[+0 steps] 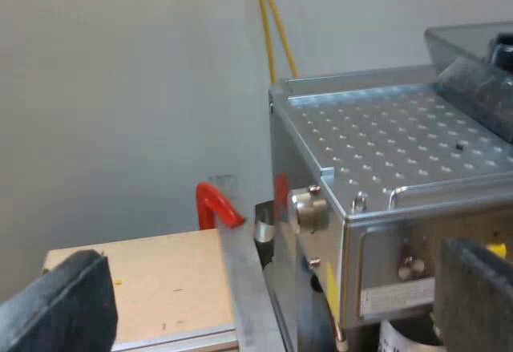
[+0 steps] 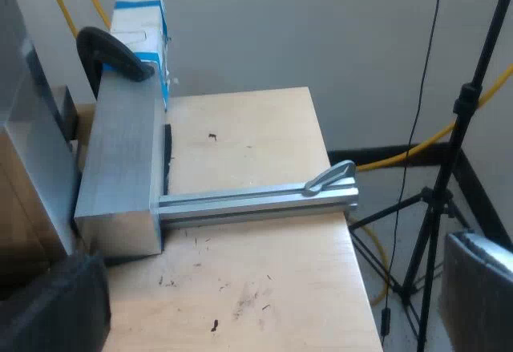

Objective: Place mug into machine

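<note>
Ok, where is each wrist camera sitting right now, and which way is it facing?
Left wrist view: on the left arm, facing the perforated top of the espresso machine; open left claw frames it.
Right wrist view: on the right arm, looking down on the wooden table and metal rail; open right claw.
Shared: the wooden table, yellow cables.

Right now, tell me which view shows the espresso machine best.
The left wrist view: the espresso machine is close, with its perforated top, front panel and bean hopper visible. The right wrist view gives a grey metal edge that may be its side; I cannot tell.
</note>
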{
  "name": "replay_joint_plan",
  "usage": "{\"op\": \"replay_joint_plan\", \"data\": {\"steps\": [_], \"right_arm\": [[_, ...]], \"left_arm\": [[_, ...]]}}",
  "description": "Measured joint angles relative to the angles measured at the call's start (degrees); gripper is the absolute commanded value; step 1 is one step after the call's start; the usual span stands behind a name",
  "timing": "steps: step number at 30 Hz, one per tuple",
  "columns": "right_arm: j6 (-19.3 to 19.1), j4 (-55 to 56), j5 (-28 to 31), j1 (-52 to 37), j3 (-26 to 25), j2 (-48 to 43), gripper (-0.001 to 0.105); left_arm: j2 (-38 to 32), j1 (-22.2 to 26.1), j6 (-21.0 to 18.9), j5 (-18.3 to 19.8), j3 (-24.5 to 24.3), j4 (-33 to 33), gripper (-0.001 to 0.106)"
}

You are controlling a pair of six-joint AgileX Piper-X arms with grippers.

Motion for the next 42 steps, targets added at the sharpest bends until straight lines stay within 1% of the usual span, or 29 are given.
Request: {"op": "replay_joint_plan", "data": {"steps": [1, 3, 5, 9, 12, 15, 17, 19, 21, 23, 25, 27, 29, 31, 32, 33, 34, 35, 36, 38, 39, 40, 41, 42], "right_arm": [[0.00, 0.00, 0.00, 0.00, 0.00, -0.30, 0.085], [-0.14, 2.49, -0.16, 0.00, 0.00, -5.03, 0.085], [-0.14, 3.86, -0.15, 0.00, 0.00, -7.65, 0.085], [-0.14, 7.10, -0.15, 0.00, 0.00, -14.28, 0.085], [-0.14, 8.81, -0.15, 0.00, -0.12, -18.96, 0.085], [-0.14, 10.05, -0.15, 0.00, -0.25, -22.10, 0.085], [-0.14, 10.33, -0.15, 0.00, -0.24, -22.67, 0.085], [-0.53, 13.09, -0.76, 0.20, -1.59, -22.46, 0.085], [-1.65, 12.46, -3.88, 0.45, -2.03, -22.60, 0.085], [-1.88, 11.88, -5.13, 0.66, -1.89, -22.59, 0.085], [-1.84, 11.36, -5.54, 0.64, -1.02, -22.59, 0.085], [-1.84, 11.13, -5.78, 0.64, 0.20, -22.59, 0.085], [-1.18, 10.10, -5.90, 0.64, 2.96, -22.59, 0.085], [-0.11, 8.33, -5.90, 0.64, 5.40, -22.59, 0.085], [0.60, 7.12, -5.90, 0.64, 8.03, -22.47, 0.085], [1.27, 6.14, -5.90, 0.64, 9.20, -22.40, 0.085], [1.71, 5.33, -5.90, 0.64, 10.72, -22.42, 0.085], [2.44, 3.47, -5.90, 0.64, 13.43, -22.31, 0.085], [2.55, 3.15, -5.90, 0.64, 14.09, -22.35, 0.085], [2.64, 0.91, -5.90, 0.64, 18.92, -22.35, 0.085], [2.64, 0.75, -5.90, 0.64, 19.65, -22.35, 0.085], [2.64, 0.56, -6.02, 0.64, 21.68, -22.23, 0.085], [2.64, 0.57, -5.98, 0.64, 23.49, -22.27, 0.085], [2.74, 0.57, -5.98, 0.64, 24.09, -22.27, 0.085]], "left_arm": [[-0.90, 0.00, 0.12, 0.00, 0.00, 0.60, 0.081], [-4.65, 0.00, 0.52, 0.00, -0.13, 3.45, 0.081], [-7.19, 0.00, 0.48, -0.11, -0.13, 5.73, 0.081], [-13.49, 0.00, 0.57, -1.94, -0.13, 11.04, 0.081], [-17.03, 0.00, 0.72, -2.47, -0.41, 13.85, 0.081], [-17.51, 0.00, 0.85, -2.60, -0.47, 15.56, 0.081], [-17.49, 0.00, 1.05, -2.60, -0.47, 16.34, 0.081], [-17.49, 0.00, 2.52, -2.60, -0.47, 17.19, 0.081], [-17.32, 0.13, 5.58, -2.92, -1.15, 19.67, 0.081], [-17.47, 0.12, 6.68, -3.27, -1.12, 20.25, 0.081], [-17.47, 0.12, 6.94, -3.48, -0.86, 20.69, 0.081], [-17.47, 0.12, 7.02, -3.50, -0.53, 20.72, 0.081], [-17.47, 0.12, 7.27, -3.50, -0.24, 20.72, 0.081], [-17.62, 0.12, 6.02, -3.50, 1.94, 18.59, 0.081], [-17.75, 0.12, 4.02, -3.63, 3.93, 16.56, 0.081], [-17.73, 0.12, 2.73, -3.63, 5.82, 15.82, 0.081], [-17.51, 0.12, 2.30, -3.63, 6.46, 15.66, 0.081], [-17.15, 0.12, 0.91, -3.63, 8.34, 15.24, 0.081], [-17.12, 0.12, 0.66, -3.63, 8.84, 14.99, 0.081], [-17.45, 0.12, 0.12, -3.63, 12.05, 12.31, 0.081], [-17.43, 0.12, 0.04, -3.63, 13.05, 11.99, 0.081], [-17.43, 0.12, 0.01, -3.63, 13.69, 11.86, 0.081], [-17.18, 0.12, 0.02, -3.63, 15.33, 11.92, 0.081], [-17.18, 0.12, 0.02, -3.63, 16.84, 11.88, 0.081]]}}
